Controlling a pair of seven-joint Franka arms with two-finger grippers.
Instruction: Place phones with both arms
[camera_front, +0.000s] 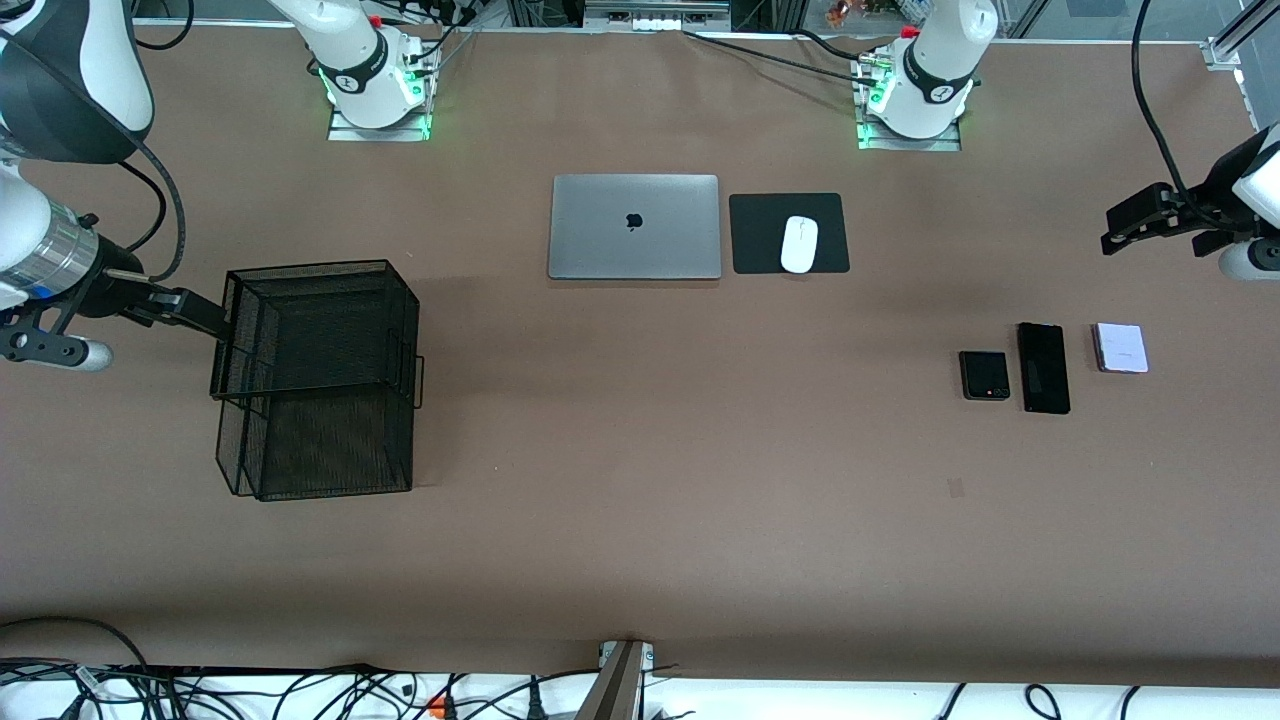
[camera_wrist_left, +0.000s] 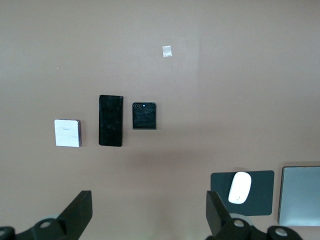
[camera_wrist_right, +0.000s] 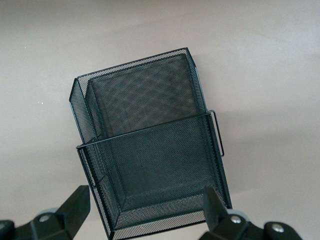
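Observation:
Three phones lie in a row on the brown table toward the left arm's end: a small black folded one (camera_front: 984, 375), a long black slab (camera_front: 1043, 367) and a small lilac-white one (camera_front: 1121, 348). The left wrist view shows all three: the folded one (camera_wrist_left: 144, 116), the slab (camera_wrist_left: 110, 120), the pale one (camera_wrist_left: 67, 133). My left gripper (camera_front: 1125, 228) is open and empty, up over the table at that end, apart from the phones. My right gripper (camera_front: 200, 312) is open and empty, beside the black mesh basket (camera_front: 318, 268).
The mesh basket (camera_wrist_right: 150, 165) has two tiers and a wire handle. A closed grey laptop (camera_front: 634, 226) lies mid-table near the bases, beside a white mouse (camera_front: 799, 244) on a black pad (camera_front: 760, 235). A small tape mark (camera_front: 956, 487) lies nearer the front camera than the phones.

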